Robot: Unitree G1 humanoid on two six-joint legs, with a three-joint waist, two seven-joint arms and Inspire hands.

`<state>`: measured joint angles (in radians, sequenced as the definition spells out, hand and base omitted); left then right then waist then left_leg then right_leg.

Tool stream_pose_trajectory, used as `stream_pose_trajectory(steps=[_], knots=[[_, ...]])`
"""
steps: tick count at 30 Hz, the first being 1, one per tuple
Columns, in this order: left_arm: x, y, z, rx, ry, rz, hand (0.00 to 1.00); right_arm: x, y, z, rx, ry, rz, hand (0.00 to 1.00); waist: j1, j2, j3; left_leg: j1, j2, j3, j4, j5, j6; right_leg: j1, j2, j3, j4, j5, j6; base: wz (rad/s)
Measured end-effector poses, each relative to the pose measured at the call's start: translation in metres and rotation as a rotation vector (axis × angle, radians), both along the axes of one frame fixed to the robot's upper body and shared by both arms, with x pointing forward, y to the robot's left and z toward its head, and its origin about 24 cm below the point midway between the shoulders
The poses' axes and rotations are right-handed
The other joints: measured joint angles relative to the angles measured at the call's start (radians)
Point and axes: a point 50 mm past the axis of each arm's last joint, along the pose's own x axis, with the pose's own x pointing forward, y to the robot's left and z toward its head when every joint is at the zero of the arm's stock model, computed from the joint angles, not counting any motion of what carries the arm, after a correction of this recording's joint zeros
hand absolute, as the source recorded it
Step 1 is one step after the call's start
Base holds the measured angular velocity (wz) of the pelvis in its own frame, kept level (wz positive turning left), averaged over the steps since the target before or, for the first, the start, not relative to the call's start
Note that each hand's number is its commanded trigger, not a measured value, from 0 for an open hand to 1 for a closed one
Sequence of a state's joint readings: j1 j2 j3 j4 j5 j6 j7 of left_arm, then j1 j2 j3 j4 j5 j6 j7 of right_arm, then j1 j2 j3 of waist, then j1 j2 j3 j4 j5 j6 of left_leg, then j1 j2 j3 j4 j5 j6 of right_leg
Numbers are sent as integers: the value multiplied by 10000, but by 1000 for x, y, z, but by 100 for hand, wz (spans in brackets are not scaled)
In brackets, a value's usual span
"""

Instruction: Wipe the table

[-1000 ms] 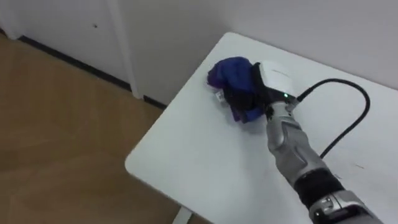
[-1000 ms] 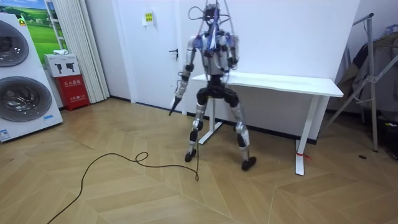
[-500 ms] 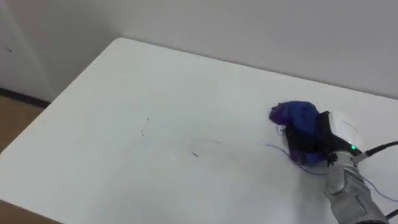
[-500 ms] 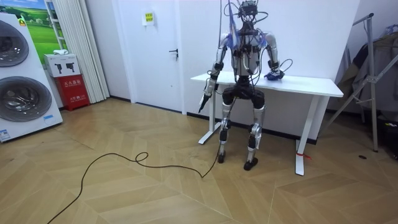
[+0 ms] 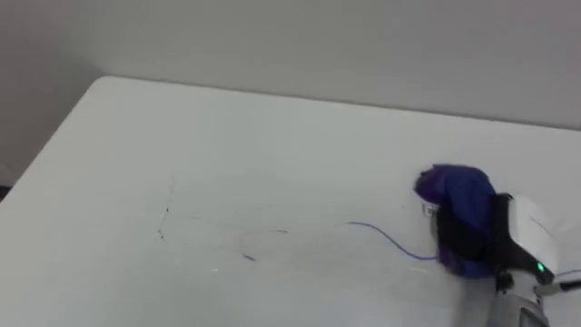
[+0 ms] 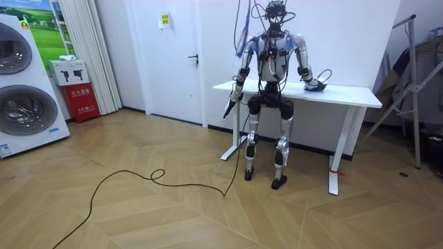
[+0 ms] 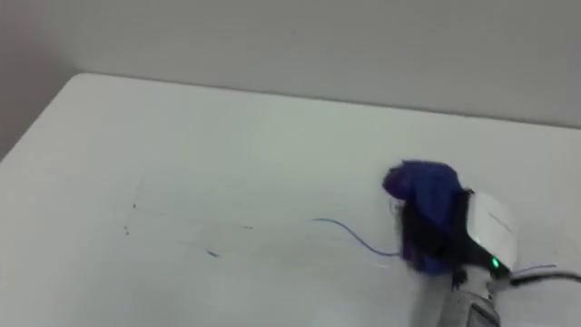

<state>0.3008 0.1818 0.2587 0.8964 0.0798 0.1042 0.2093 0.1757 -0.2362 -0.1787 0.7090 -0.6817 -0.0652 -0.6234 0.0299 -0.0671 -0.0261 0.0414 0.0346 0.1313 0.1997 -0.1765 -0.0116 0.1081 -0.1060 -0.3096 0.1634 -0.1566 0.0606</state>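
While the robot is standing at the white table [image 5: 227,154], its right hand [image 5: 519,238] is gripping a crumpled blue cloth [image 5: 458,195] on the tabletop's right side, beside a thin blue pen line [image 5: 381,238]; its left hand [image 6: 228,108] is hanging low.

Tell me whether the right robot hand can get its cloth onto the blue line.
Probably yes. The right robot hand, shut on the cloth, sits on the table just right of the blue line, with nothing standing in between.
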Motion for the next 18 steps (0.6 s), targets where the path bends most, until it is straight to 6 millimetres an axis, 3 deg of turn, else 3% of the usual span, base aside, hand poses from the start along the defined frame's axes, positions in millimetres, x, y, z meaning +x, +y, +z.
stream_pose_trajectory(steps=[1, 4, 8, 10, 11, 12, 13, 16, 18], knots=[[-5, 0, 0, -41, 121, 12, 0, -16, -7, -2, 42, 134, -566, 100, 16, -17, -1, 88, 2, 3, 22, -40, -24, 86, 1, 17, -66, -29, 45, 6], [-11, -2, -1, -111, 317, 14, 0, -27, -14, -1, 399, -10, -1318, 100, 84, -12, -2, 101, 30, 54, 103, -42, -19, 89, 23, 94, -86, 36, 64, -9], [3, -10, -4, -341, 133, -391, 0, -1, 2, 5, 731, 158, -918, 100, 679, 113, 10, -7, 76, 124, 149, -43, -20, -215, 122, 465, -23, 161, 7, -35], [11, -16, -7, -470, 238, -790, 0, 42, 43, 14, 992, 356, 1240, 100, 1339, 179, 68, 0, 83, 95, 40, -33, -12, -435, 280, 814, 83, 344, -186, -67], [13, -18, -8, -524, 315, -900, 0, 54, 59, 18, 1022, 385, 2020, 100, 1467, 203, 90, -17, 92, 44, 41, -32, -14, -473, 329, 875, 73, 371, -226, -35], [18, -23, -10, -643, 405, -1090, 0, 79, 95, 27, 1046, 392, 3790, 100, 1681, 222, 117, -112, 110, -71, 41, -12, -48, -568, 390, 880, 61, 393, -279, 4], [27, -27, -11, -732, 357, -1289, 0, 103, 130, 39, 789, 367, 5610, 100, 1850, 236, 239, -235, 112, -259, 42, 30, -86, -666, 424, 799, 52, 368, -311, 20], [46, -33, -11, -817, 51, -1799, 0, 136, 205, 66, 519, 207, 8787, 100, 2594, 259, 387, -529, 105, -670, -12, 164, -108, -903, 461, 457, 42, 334, -458, 45], [39, -31, -11, -818, 217, -1681, 0, 136, 224, 69, 670, 300, 9755, 100, 2942, 244, 373, -506, 47, -908, -193, 256, -111, -810, 436, 203, -73, 304, -437, 45]])
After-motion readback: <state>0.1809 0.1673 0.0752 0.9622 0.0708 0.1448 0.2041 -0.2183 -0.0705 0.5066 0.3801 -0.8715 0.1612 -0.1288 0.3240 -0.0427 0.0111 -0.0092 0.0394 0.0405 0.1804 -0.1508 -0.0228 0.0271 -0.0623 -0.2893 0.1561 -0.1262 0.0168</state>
